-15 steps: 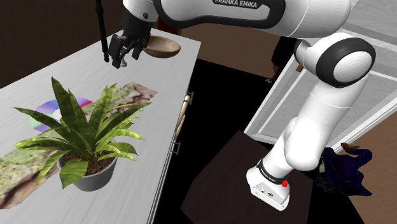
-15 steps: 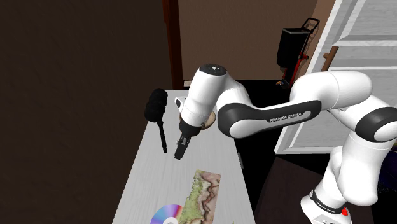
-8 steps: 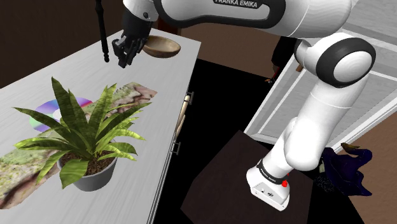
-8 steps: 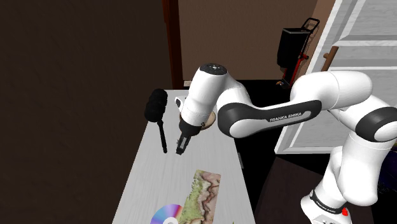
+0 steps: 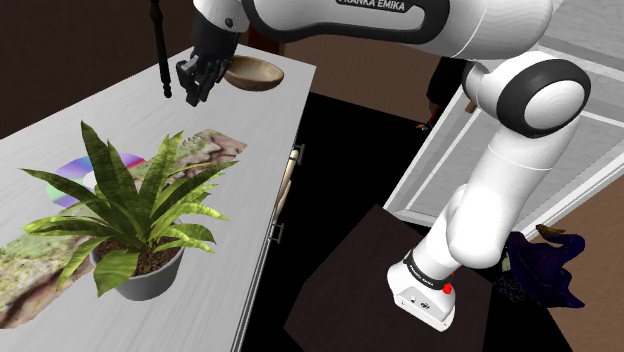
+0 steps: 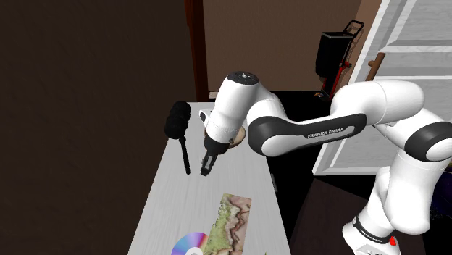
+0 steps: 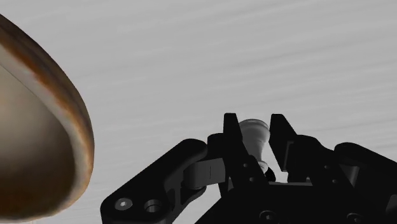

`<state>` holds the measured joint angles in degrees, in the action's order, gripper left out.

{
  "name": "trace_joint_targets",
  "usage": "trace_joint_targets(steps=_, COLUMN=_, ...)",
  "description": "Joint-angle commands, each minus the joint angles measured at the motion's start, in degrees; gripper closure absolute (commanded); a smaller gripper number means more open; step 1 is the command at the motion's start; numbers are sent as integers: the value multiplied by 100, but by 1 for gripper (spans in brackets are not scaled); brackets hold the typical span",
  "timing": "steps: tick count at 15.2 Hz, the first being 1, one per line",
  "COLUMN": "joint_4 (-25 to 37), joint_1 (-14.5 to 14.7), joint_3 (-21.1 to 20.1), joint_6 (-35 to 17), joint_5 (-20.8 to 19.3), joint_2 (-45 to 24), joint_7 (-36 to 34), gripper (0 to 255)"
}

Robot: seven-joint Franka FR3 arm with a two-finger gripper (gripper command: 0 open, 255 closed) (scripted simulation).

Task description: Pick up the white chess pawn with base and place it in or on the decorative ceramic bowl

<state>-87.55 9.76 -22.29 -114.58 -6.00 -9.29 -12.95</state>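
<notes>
In the wrist view my gripper [image 7: 256, 125] is shut on the white chess pawn [image 7: 256, 139], which is clasped between the two black fingers above the pale tabletop. The brown-rimmed bowl [image 7: 38, 127] lies close beside the gripper. In the shoulder view the gripper [image 5: 193, 88] hangs a little above the table [image 5: 60, 130], just to the left of the bowl [image 5: 253, 72] at the far end. From the second exterior view the gripper [image 6: 204, 170] points down at the table, and the bowl [image 6: 235, 138] is mostly hidden behind the arm.
A black duster [image 6: 179, 124] stands on the table next to the gripper. A patterned sheet [image 5: 205, 150], a shiny disc [image 5: 78, 170] and a potted plant [image 5: 135, 220] sit nearer the shoulder camera. The table's edge [image 5: 285, 160] drops to a black area.
The fingers have shut on the pawn, and the gripper rose slightly towards the bowl. Over the last half second nothing has moved.
</notes>
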Motion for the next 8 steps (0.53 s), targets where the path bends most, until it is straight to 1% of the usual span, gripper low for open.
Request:
trace_joint_targets(steps=1, joint_4=138, joint_1=10, joint_3=-4, joint_6=127, joint_5=-5, joint_2=-26, joint_7=2, gripper=255)
trace_joint_targets(steps=8, joint_4=872, joint_1=71, joint_3=-21, joint_6=726, joint_5=-62, joint_2=-172, joint_7=-2, gripper=255)
